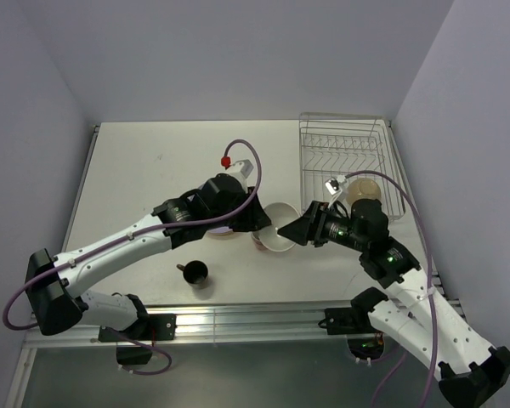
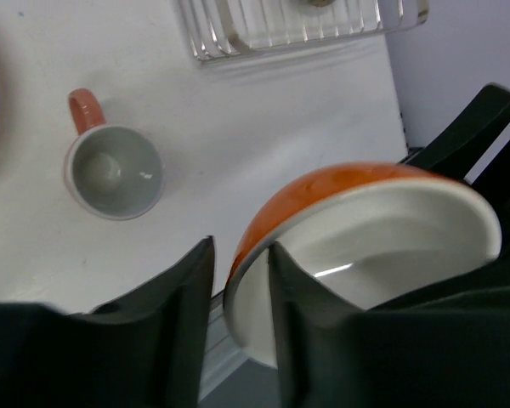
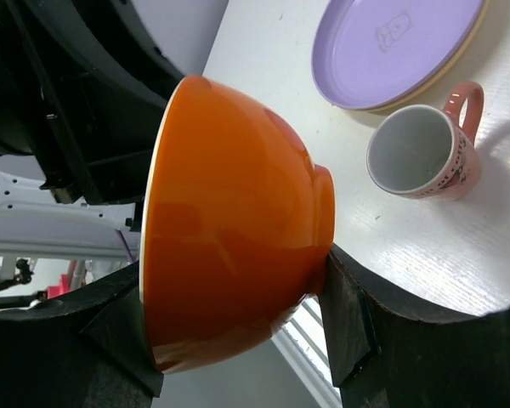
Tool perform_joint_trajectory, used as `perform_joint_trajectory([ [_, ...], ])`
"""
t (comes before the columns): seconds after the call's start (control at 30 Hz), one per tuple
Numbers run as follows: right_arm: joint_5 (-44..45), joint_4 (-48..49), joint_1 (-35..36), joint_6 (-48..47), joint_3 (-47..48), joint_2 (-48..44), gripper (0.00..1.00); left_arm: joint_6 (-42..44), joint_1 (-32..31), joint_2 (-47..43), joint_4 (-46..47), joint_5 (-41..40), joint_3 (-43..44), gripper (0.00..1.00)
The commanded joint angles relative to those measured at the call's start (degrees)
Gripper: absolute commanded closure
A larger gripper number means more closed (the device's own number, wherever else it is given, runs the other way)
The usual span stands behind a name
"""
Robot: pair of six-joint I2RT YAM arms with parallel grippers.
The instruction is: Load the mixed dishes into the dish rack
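Closest in the right wrist view, the right hand (image 3: 235,293) grips the orange bowl (image 3: 238,195) across its depth. One finger (image 3: 357,323) presses on the foot ring and the other sits at the rim. The bowl is tipped on its side and held off the counter (image 1: 153,170), with its white inside turned toward the left arm.

The left hand (image 2: 242,255) straddles the same bowl's rim, one finger inside the bowl and one outside. The outer one stands a little apart from the orange wall, so this hand looks loosened and open rather than clamped.

From above, the bowl hangs between the two hands near the middle of the counter, just left of the dish rack (image 1: 344,144) and not in it. The beige bowl (image 1: 365,189) lies in the near part of the rack, partly hidden by the right arm.

The pink mug (image 3: 416,153) stands upright on the counter with its mouth up and a dark print on its side. It is just beside the rim of the lilac plate (image 3: 391,47), which lies flat.

The small black handled cup (image 1: 195,272) sits near the counter's front edge, left of the hands and well apart from the other dishes.
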Motion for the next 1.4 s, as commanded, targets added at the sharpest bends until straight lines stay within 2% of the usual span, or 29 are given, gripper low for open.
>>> perform_joint_trajectory([
  [0.0,1.96,0.88,0.69,-1.98,4.06,-2.05,1.0,0.36,-0.59,0.58,4.31,1.56,3.42,0.59],
  [0.03,2.75,0.44,0.69,-2.24,4.24,-2.32,1.0,0.45,-0.59,0.59,4.58,1.56,3.33,0.49],
  [0.23,4.87,-1.23,0.69,-2.16,5.65,-2.67,1.0,1.16,-0.59,-0.2,4.76,1.57,3.24,0.15],
  [0.43,6.89,-2.9,0.69,-2.16,6.44,-2.23,1.0,2.12,-0.59,-2.22,3.62,1.48,3.77,0.05],
  [0.73,14.26,-9.05,0.69,-4.44,10.31,0.4,1.0,3.97,-0.24,-5.65,-1.39,-6.51,4.82,0.01],
  [0.83,17.16,-11.77,0.69,-5.85,12.5,1.9,1.0,4.67,0.55,-6.27,-6.13,-10.12,7.28,0.01],
  [1.07,37.44,-22.22,0.69,-10.33,23.47,10.15,1.0,3.97,1.17,-6.19,-9.57,-12.93,5.8,0.02],
  [1.37,55.92,-29.96,0.16,-15.86,38.33,27.71,1.0,3.79,1.43,-1.53,-9.93,-13.55,2.45,0.05],
])
